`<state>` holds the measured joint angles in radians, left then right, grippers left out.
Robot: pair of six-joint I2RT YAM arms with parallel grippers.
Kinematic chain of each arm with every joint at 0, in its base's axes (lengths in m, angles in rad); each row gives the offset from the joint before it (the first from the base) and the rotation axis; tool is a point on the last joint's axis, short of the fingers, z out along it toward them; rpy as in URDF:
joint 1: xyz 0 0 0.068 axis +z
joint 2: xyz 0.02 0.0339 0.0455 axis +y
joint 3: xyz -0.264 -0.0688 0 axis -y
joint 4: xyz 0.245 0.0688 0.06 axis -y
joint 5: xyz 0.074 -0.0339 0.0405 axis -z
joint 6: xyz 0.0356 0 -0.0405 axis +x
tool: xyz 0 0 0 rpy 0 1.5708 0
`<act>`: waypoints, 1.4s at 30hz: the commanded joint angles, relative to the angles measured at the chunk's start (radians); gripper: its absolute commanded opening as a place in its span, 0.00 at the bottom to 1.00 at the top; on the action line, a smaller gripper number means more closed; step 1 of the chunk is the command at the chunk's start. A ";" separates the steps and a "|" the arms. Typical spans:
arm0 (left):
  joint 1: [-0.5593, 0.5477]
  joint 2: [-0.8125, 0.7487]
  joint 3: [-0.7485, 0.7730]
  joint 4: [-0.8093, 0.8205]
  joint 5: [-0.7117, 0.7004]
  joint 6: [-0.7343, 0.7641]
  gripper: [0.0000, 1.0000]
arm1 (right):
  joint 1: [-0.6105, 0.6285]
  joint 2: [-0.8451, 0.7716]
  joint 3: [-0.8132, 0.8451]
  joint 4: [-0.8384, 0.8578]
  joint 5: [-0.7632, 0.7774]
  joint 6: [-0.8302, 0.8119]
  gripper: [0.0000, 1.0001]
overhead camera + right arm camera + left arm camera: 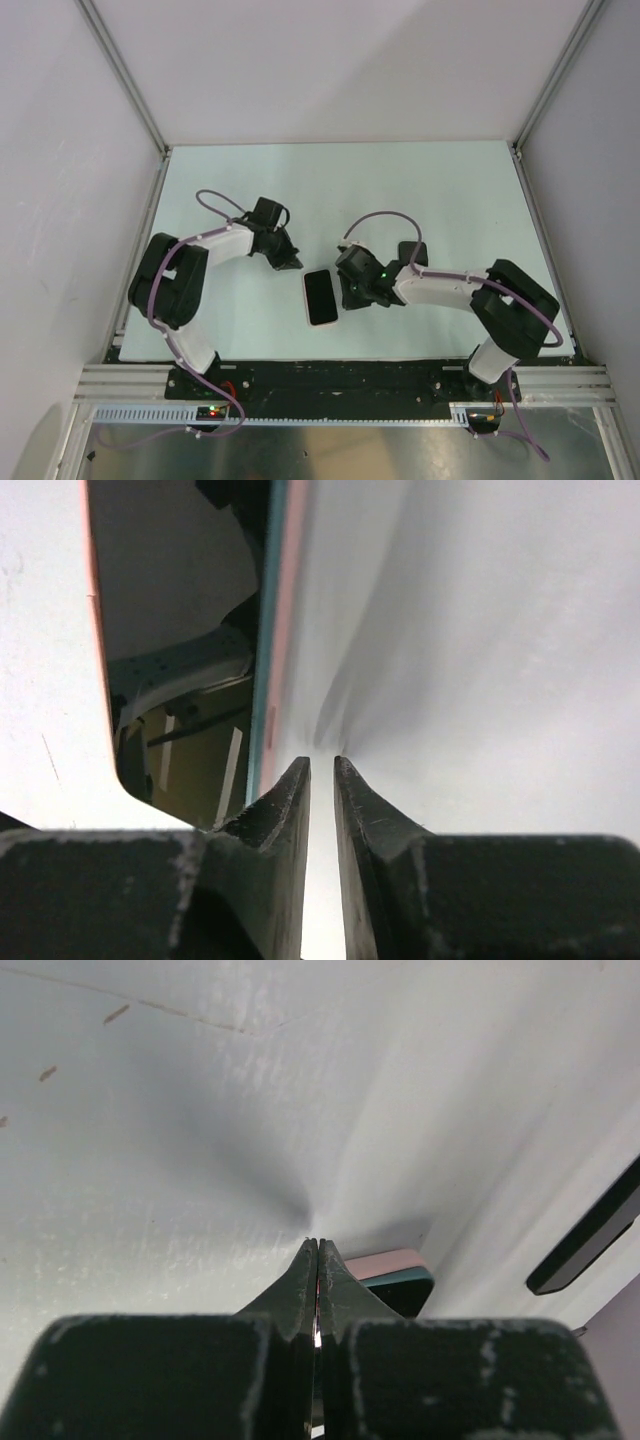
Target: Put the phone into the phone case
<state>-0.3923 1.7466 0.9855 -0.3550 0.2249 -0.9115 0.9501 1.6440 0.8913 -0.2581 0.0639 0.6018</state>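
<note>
The phone (321, 296) lies flat on the white table, screen up, with the pink phone case (307, 300) showing as a thin rim around it. My left gripper (291, 262) is shut and empty, its tips (317, 1242) low over the table just up-left of the phone's corner (405, 1290). My right gripper (349, 291) is beside the phone's right edge, its jaws (322, 762) a narrow gap apart with nothing between them. In the right wrist view the phone's glossy screen (180, 630) and the case's pink side (290, 600) run along the left finger (285, 800).
Grey enclosure walls and aluminium posts (125, 75) border the white table (340, 190). The arm bases sit on the black rail (330, 378) at the near edge. A dark bar (590, 1235) crosses the right of the left wrist view.
</note>
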 commanded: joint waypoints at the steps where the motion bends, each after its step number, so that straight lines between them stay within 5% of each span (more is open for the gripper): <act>1: 0.005 -0.080 -0.035 -0.014 0.010 0.055 0.01 | -0.047 -0.117 -0.040 0.001 0.029 0.038 0.23; 12: -0.057 -0.273 -0.206 -0.019 0.007 0.018 0.01 | 0.020 -0.227 -0.098 0.087 -0.047 0.043 0.22; 42: -0.099 -0.264 -0.218 -0.018 -0.008 0.015 0.00 | 0.065 -0.081 -0.066 0.107 -0.046 0.057 0.15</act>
<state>-0.4850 1.5017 0.7807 -0.3798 0.2390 -0.8978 1.0088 1.5444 0.7986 -0.1791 0.0059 0.6552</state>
